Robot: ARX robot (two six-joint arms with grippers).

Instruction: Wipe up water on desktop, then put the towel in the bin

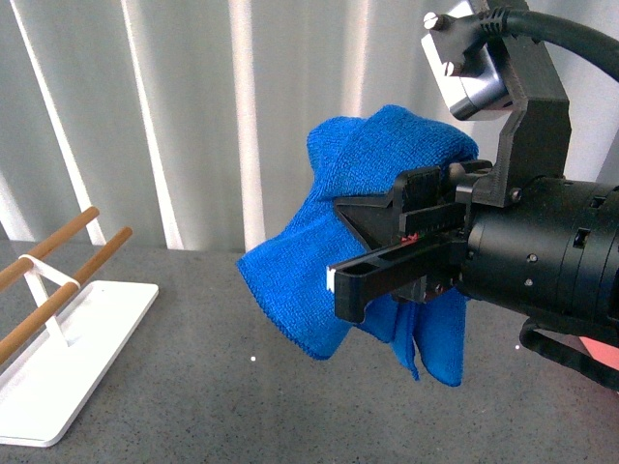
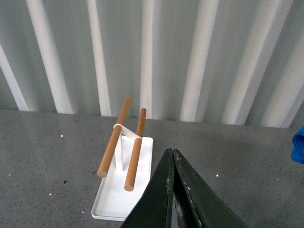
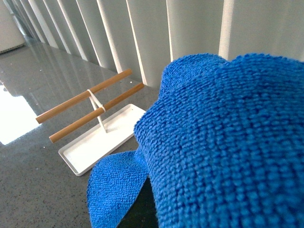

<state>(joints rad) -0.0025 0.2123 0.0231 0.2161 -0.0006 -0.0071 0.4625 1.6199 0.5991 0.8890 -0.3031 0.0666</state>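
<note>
The blue towel [image 1: 377, 159] hangs crumpled in my right gripper [image 1: 340, 246], which is shut on it and holds it clear above the dark speckled desktop [image 1: 193, 387]. In the right wrist view the towel [image 3: 228, 142] fills most of the picture and hides the jaws. My left gripper [image 2: 171, 152] is shut and empty above the desktop [image 2: 247, 156]; it is out of the front view. A corner of the towel [image 2: 299, 145] shows at that view's edge. A sliver of salmon-pink bin [image 1: 598, 350] shows under the right arm.
A flat white tray [image 1: 58, 377] with two wooden rods [image 1: 68, 275] stands at the front view's left. It also shows in the left wrist view [image 2: 114, 199] and the right wrist view [image 3: 90, 147]. A ribbed white wall [image 1: 193, 97] closes the desk's far side.
</note>
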